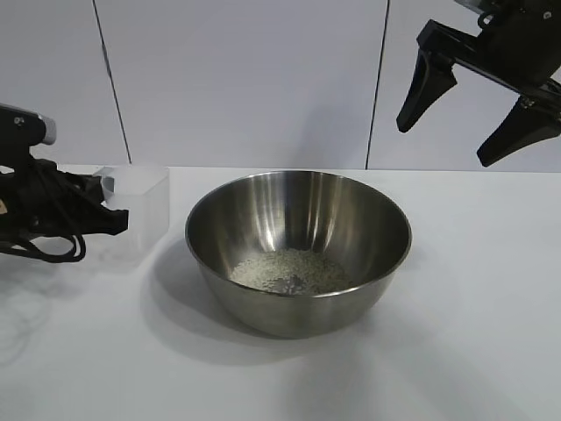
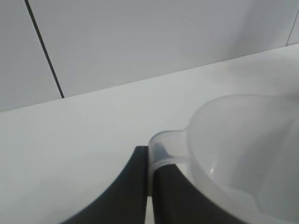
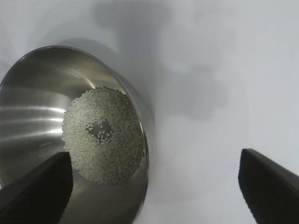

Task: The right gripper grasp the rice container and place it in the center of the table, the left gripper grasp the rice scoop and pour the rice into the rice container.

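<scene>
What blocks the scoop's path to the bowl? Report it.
Nothing visible. The scoop, pinched in the left gripper, is held above the table left of the bowl, bare tabletop between them. The right gripper hangs open, high right.

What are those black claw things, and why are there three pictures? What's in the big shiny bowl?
The black claws are grippers, the hands of two robot arms. One picture comes from a camera facing the robot. There the left gripper is low over the white table, pinching the handle of a clear plastic rice scoop, which looks empty. The right gripper hangs up in the air, fingers wide apart, holding nothing. The other two pictures come from little cameras on each arm's wrist. One shows the scoop up close. The other looks down into the steel bowl, the rice container, which stands in the middle of the table. The white heap inside it is rice.
</scene>
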`<state>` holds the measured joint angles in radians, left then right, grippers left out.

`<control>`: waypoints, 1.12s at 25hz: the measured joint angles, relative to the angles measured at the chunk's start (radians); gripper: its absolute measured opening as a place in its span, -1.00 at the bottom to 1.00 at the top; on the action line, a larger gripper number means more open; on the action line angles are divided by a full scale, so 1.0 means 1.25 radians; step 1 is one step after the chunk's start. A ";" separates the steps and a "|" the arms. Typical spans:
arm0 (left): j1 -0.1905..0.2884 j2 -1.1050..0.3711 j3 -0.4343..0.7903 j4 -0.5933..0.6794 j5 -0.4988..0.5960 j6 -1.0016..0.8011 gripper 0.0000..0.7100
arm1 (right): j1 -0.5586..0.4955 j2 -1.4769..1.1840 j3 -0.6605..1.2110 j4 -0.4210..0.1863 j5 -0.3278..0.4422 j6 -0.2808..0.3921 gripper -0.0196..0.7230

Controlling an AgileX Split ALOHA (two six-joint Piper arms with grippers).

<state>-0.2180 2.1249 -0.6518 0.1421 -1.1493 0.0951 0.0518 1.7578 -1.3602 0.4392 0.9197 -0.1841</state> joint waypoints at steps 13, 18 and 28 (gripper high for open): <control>0.000 0.036 -0.006 0.040 0.001 -0.005 -0.62 | 0.000 0.000 0.000 0.000 -0.018 0.000 0.83; 0.000 0.039 0.012 0.042 0.000 -0.005 0.09 | 0.000 0.000 0.000 0.000 -0.020 0.000 0.83; 0.000 0.013 0.124 0.041 0.000 -0.004 0.43 | 0.000 0.000 0.000 0.000 -0.020 0.000 0.83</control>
<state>-0.2180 2.1411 -0.4963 0.1934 -1.1490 0.0899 0.0518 1.7578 -1.3602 0.4392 0.8946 -0.1841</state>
